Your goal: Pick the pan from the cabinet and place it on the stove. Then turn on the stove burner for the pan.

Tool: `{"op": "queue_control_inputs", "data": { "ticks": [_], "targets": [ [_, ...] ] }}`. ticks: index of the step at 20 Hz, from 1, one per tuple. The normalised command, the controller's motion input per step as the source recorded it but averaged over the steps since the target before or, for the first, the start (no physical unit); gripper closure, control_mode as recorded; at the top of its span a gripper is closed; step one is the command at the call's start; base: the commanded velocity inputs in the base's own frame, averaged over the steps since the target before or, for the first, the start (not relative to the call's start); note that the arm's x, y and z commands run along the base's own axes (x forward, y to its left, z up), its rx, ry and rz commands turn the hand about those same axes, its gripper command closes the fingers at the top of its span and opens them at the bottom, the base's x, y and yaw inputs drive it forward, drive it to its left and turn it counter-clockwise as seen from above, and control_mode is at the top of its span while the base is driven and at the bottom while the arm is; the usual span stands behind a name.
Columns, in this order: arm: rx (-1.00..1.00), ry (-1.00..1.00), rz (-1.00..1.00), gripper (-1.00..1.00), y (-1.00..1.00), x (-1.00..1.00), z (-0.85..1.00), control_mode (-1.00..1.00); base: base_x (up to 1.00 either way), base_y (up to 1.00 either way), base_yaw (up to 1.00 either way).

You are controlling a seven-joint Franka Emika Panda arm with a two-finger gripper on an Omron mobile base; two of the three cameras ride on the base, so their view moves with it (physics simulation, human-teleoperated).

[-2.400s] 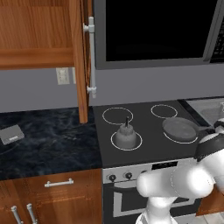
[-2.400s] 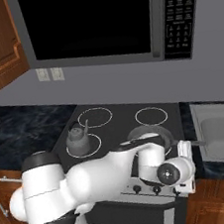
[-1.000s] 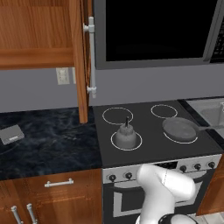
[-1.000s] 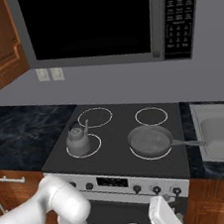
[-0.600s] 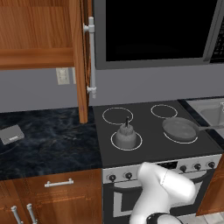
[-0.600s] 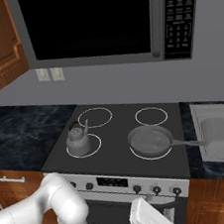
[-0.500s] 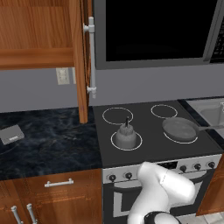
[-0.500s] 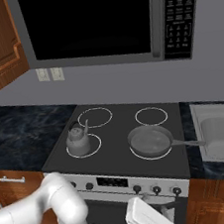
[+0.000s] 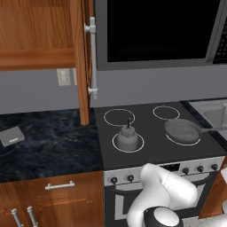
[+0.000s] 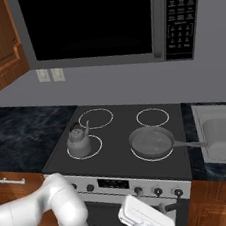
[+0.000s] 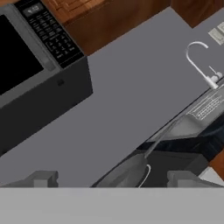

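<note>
The dark-grey pan [image 9: 182, 131] [image 10: 151, 142] lies on the stove's [image 9: 150, 115] front right stove burner [image 10: 140, 157], its thin handle pointing right toward the sink. My gripper [image 11: 113, 179] is open, fingertips [image 11: 41, 178] far apart with nothing between them. It looks up over the stove edge at the pan [image 11: 127, 172] from low in front. In the right base view my white hand [image 10: 144, 215] hangs below the silver knob panel [image 10: 114, 184]. The wooden cabinet [image 9: 35, 31] stands at upper left with its door [image 9: 80, 62] swung out.
A small grey kettle [image 9: 127, 137] [image 10: 78, 141] sits on the front left ring. Black knobs [image 10: 157, 191] line the stove front. A microwave [image 10: 98, 21] hangs above the stove. A sink [image 10: 223, 130] with a faucet [image 11: 199, 61] lies to the right, dark countertop [image 9: 44, 142] to the left.
My arm has dropped from beside the pan to low in front of the stove, and the hand has since drifted left and slightly up. Pan and kettle have not moved.
</note>
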Motion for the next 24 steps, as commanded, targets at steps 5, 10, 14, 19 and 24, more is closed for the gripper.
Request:
{"op": "queue_control_inputs", "data": {
  "ticks": [5,10,14,19,24],
  "targets": [
    [-0.21,-0.01,0.00,-1.00,-0.01,0.17,-0.20,-1.00,0.00,0.00,0.00],
    [-0.21,0.00,0.00,-1.00,-0.22,0.04,-0.43,-1.00,0.00,0.00,0.00],
    [-0.17,0.00,0.00,-1.00,-0.32,0.05,-0.45,-1.00,0.00,0.00,0.00],
    [-0.18,0.00,0.00,-1.00,-0.34,0.05,-0.37,-1.00,0.00,0.00,0.00],
    [-0.20,0.00,0.00,-1.00,-0.21,0.09,-0.30,-1.00,0.00,0.00,0.00]
  ]
}}
